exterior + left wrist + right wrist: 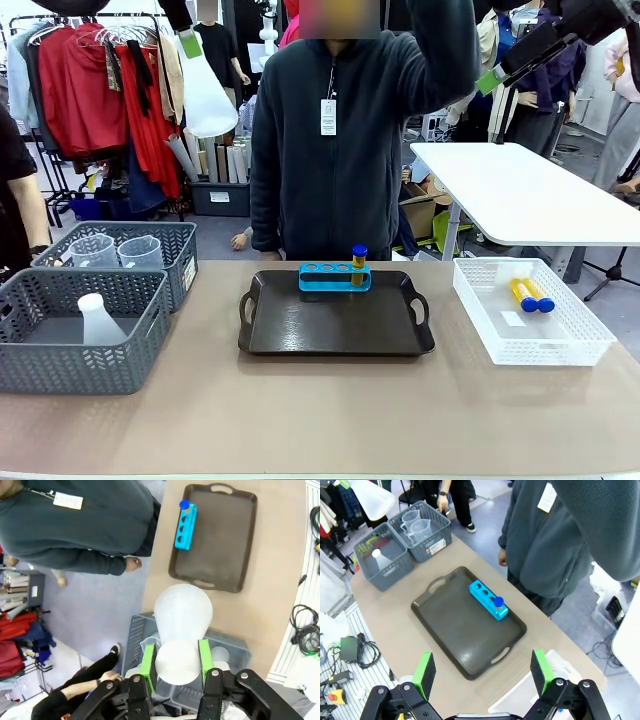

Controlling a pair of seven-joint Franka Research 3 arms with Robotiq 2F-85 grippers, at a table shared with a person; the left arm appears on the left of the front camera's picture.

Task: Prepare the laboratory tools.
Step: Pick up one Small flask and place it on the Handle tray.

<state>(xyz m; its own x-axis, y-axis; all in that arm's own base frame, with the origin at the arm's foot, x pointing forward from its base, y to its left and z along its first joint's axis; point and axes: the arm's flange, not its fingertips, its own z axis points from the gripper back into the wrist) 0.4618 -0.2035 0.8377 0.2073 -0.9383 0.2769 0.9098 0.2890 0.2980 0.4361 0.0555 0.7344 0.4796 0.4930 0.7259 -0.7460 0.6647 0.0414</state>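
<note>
Conical flask (183, 611): translucent white, probably light plastic, smooth and likely a bit slippery. The narrow neck is the sensible place to hold it, since the wide body would slide off the pads. The left gripper (176, 657) is partly closed on that neck with a green pad on either side. The body hangs below it, high above the grey baskets (80, 370). Further out, the black tray (330, 325) carries the blue rack (330, 279) with one test tube (359, 262) in it. The right gripper (484, 672) hangs wide open and empty.
</note>
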